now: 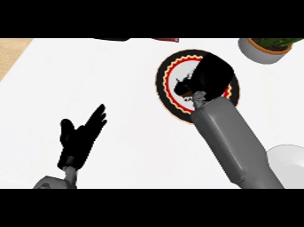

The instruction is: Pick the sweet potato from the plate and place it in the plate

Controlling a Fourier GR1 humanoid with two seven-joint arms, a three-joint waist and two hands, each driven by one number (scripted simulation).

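A round plate [170,71] with a black rim, red and yellow trim and a white middle lies at the centre right of the counter. My right hand [213,75] is low over it and hides its right half. The fingers curl down toward the plate's middle round the sweet potato [198,95], of which only a small brown sliver shows under the hand. A plain white plate [298,162] sits at the lower right, beside my right forearm. My left hand [81,137] rests open at the lower left with its fingers pointing up.
A potted plant [270,46] in a white pot stands at the back right, close to the patterned plate. Dark objects [111,39] and a red one [165,39] poke in at the back edge. The wooden counter edge [0,57] runs along the left.
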